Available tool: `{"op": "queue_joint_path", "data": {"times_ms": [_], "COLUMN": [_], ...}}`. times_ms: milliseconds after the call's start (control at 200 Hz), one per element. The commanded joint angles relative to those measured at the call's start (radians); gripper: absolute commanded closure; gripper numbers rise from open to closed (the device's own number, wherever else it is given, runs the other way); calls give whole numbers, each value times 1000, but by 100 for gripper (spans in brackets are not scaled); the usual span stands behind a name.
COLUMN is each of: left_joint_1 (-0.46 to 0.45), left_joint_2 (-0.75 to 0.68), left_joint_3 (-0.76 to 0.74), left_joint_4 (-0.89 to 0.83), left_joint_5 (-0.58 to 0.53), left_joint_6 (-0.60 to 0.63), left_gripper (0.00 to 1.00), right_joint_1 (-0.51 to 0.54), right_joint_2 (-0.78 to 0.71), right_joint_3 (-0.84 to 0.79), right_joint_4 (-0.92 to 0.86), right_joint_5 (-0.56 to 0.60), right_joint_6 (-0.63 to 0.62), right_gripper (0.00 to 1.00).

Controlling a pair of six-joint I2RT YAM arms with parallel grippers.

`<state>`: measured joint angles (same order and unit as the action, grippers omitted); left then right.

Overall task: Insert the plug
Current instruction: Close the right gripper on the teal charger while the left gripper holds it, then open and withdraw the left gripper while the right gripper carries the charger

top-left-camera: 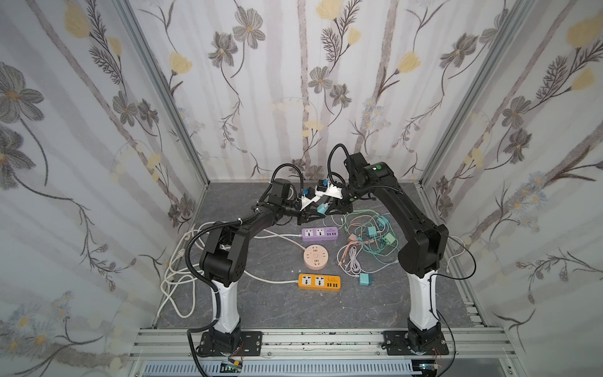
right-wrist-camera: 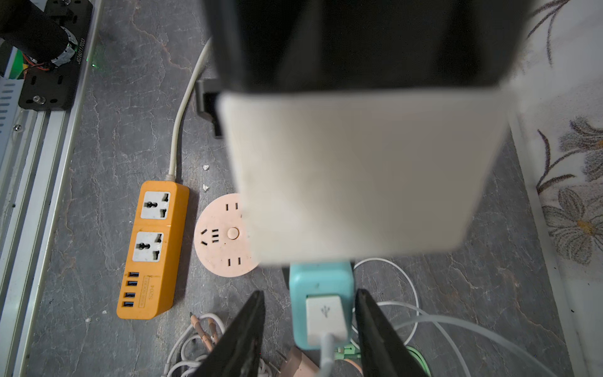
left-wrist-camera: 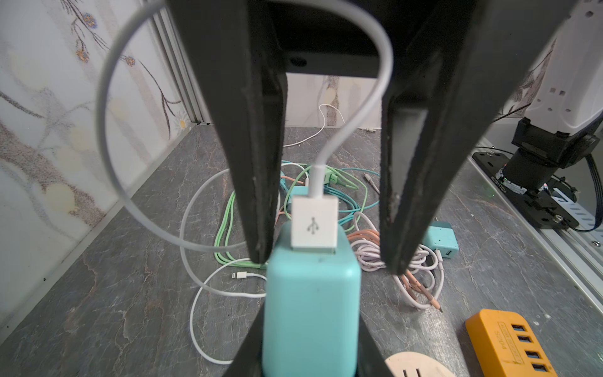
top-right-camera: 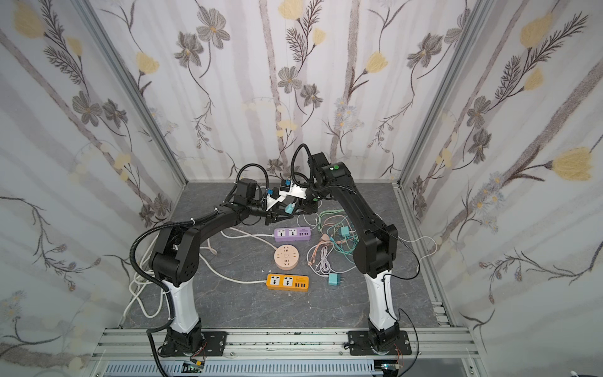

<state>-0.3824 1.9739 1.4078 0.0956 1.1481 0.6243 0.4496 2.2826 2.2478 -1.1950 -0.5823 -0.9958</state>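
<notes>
Left gripper pinches the teal adapter by its sides and holds it up off the worktop, near the middle of the far edge in both top views. White USB plug sits with its metal end in the port on the adapter's end face; cannot tell whether it is fully home. Right gripper faces the left one, fingers spread either side of the plug. One finger is close beside the plug housing with its tip at the adapter's corner, contact unclear; the other is clearly apart from it. So the plug lies between the right fingers, not pinched. White cable loops wide away from the plug's back. Below, mid worktop, a row runs from far to near: purple power strip, round pink socket, orange power strip, all flat and apart from each other. Cable tangle of green, teal, pink and white leads lies toward the right edge, just beside the purple power strip. Another teal adapter, with a white lead from the tangle plugged into it, lies near the USB end of the orange power strip.
</notes>
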Motion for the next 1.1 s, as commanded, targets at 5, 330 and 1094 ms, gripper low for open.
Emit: {"op": "queue_joint_path", "data": {"times_ms": [5, 330, 1094], "left_joint_1": [-1, -2, 102], "left_joint_2": [-6, 0, -456], "left_joint_3": [-4, -2, -511], "left_joint_4": [54, 46, 387], "left_joint_5": [39, 30, -831], "left_joint_6": [-15, -17, -278], "left_gripper": [100, 100, 0], "right_joint_1": [3, 5, 42], "right_joint_2": [14, 14, 14], "right_joint_3": [6, 15, -8], "right_joint_4": [37, 48, 2], "right_joint_5": [-24, -88, 273], "right_joint_6": [-7, 20, -6], "right_gripper": [57, 78, 100]}}
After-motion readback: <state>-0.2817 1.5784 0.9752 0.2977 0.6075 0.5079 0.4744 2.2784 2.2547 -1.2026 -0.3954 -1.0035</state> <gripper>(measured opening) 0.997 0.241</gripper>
